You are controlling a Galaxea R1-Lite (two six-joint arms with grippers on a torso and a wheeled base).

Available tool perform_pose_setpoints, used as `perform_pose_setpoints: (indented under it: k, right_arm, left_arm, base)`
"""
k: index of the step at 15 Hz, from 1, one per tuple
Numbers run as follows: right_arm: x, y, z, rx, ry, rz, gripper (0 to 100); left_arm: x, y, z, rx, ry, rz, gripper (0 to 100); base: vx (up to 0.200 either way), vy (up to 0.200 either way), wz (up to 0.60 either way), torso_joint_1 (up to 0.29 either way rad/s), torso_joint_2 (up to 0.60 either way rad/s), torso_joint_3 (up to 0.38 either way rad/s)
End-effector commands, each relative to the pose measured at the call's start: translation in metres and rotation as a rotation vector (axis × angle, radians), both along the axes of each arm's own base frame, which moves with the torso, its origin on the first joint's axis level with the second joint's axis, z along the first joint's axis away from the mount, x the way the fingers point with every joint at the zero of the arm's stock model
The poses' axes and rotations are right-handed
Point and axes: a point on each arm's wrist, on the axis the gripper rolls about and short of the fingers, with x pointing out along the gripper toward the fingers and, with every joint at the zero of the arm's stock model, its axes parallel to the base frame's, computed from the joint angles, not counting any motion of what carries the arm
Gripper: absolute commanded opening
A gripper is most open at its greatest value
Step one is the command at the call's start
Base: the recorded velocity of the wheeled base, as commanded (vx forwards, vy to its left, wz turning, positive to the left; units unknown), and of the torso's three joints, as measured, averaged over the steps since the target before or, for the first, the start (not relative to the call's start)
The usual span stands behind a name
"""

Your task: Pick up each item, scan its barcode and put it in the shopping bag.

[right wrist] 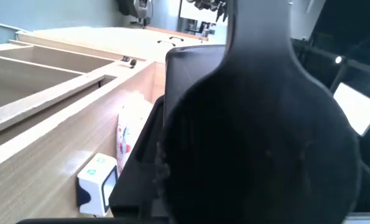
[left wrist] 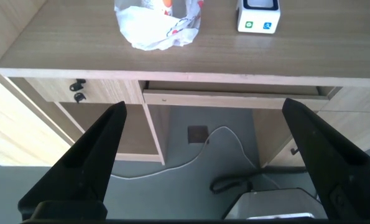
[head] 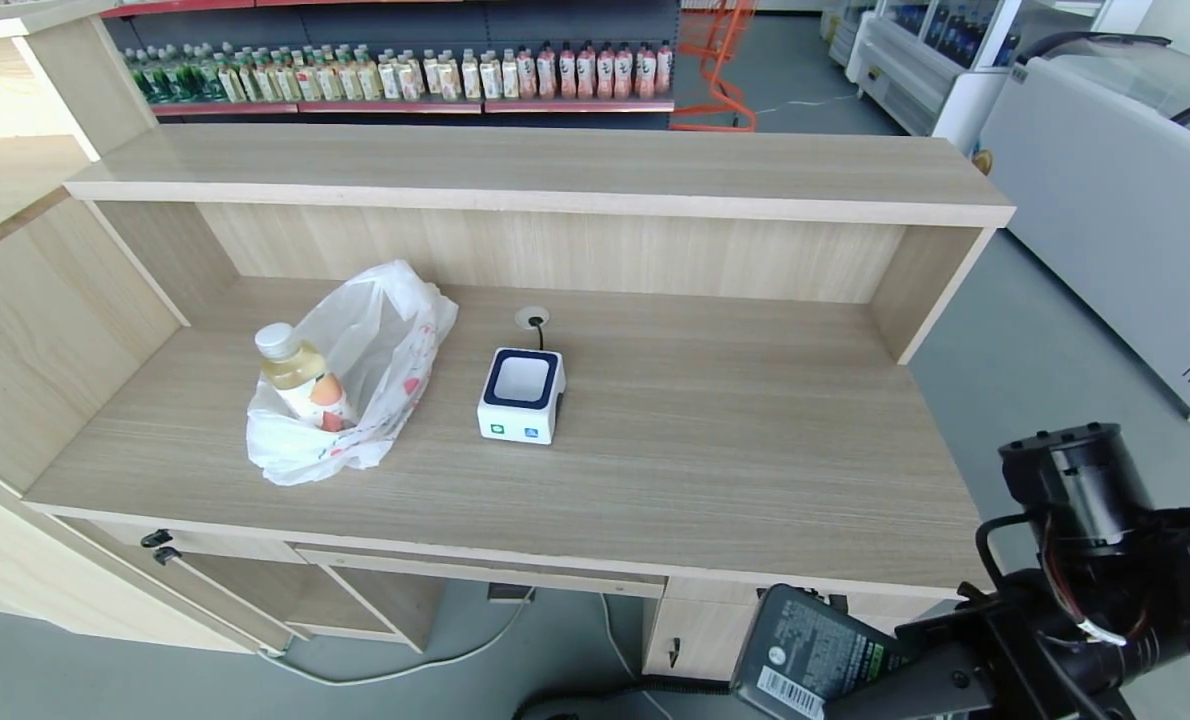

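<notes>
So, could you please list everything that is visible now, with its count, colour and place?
counter: 1, light wood, before the robot
shopping bag: 1, translucent white, on the counter's left part
bottle: 1, pale yellow drink with a white cap, inside the shopping bag
scanner: 1, white with a dark blue frame, on the counter right of the bag
cable hole: 1, grey, behind the scanner
shelf bottles: many, green to pink, on the far shelf
rack: 1, orange, beyond the counter
freezers: at least 2, white, far right
left gripper: 1, black, open, low before the counter
right arm: 1, black, by the counter's near right corner
</notes>
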Motion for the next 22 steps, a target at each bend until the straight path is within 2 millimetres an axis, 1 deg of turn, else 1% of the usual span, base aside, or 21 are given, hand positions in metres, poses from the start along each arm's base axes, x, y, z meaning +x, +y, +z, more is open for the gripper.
perform_pose_setpoints:
  k: [1,10,19,20,22]
  right_arm:
    - [-0.0003,0.0038,0.0043,0.022,-0.097,0.034,0]
    - [-0.0065,0.0015,0.007,0.027,-0.11,0.035,0]
    - [-0.0062,0.002,0.006,0.025,-0.104,0.037,0]
    - [-0.0051,0.0025,0.0094,0.029,-0.118,0.036,0]
    - [-0.006,0.0038,0.0105,0.007,0.018,0.015,0]
  left_arm:
    - [0.0001,0.0,0.0,0.001,0.001,0.0,100]
    - [0.0001,0.0,0.0,0.001,0.001,0.0,100]
    - [0.0001,0.0,0.0,0.0,0.001,0.0,100]
    - [0.0001,0.0,0.0,0.0,0.001,0.0,100]
    - [0.0001,0.0,0.0,0.001,0.001,0.0,100]
  base:
    - [0.0,0.0,0.0,0.0,0.0,0.0]
    - [0.0,0.0,0.0,0.0,0.0,0.0]
    - [0.0,0.0,0.0,0.0,0.0,0.0]
    - [0.0,0.0,0.0,0.0,0.0,0.0]
    - [0.0,0.0,0.0,0.0,0.0,0.0]
